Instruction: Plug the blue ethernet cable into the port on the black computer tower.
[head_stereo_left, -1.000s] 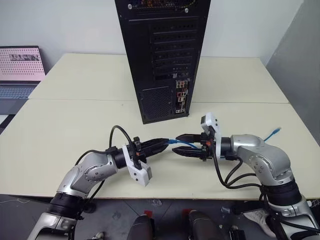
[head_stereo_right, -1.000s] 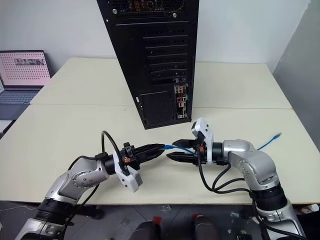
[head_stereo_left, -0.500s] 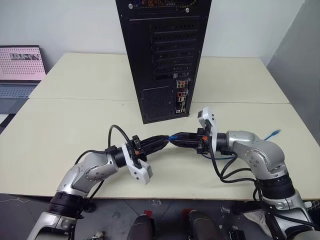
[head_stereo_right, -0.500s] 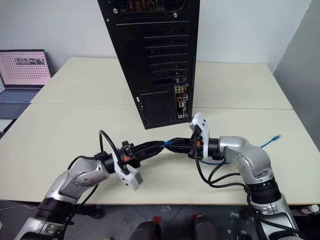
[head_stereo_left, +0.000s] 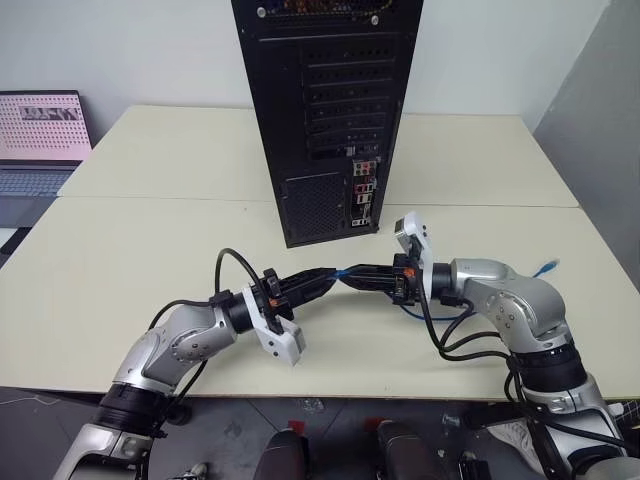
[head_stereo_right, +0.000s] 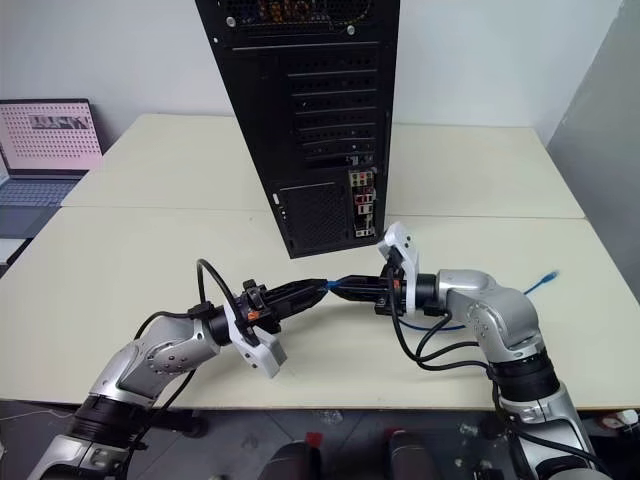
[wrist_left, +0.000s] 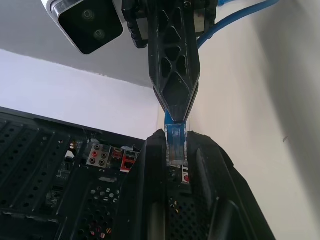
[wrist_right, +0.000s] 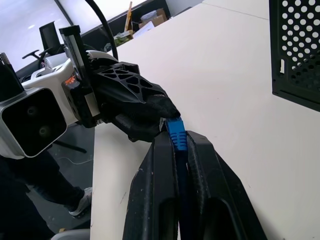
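Note:
The black computer tower stands upright at the table's middle, its rear panel facing me. The port sits in the strip of coloured connectors low on that panel. In front of the tower my two grippers meet tip to tip above the table. My left gripper is shut on the plug of the blue ethernet cable. My right gripper is shut on the same end, just behind the plug. The cord loops under my right wrist, and its other end lies on the table at the right.
An open laptop sits at the far left on a lower desk. The cream table has a seam running across at the tower's base. A grey wall rises at the right.
My right gripper was open a second ago. It has moved left to the left gripper's tips and shut on the cable's end. The left gripper stayed in place, still shut.

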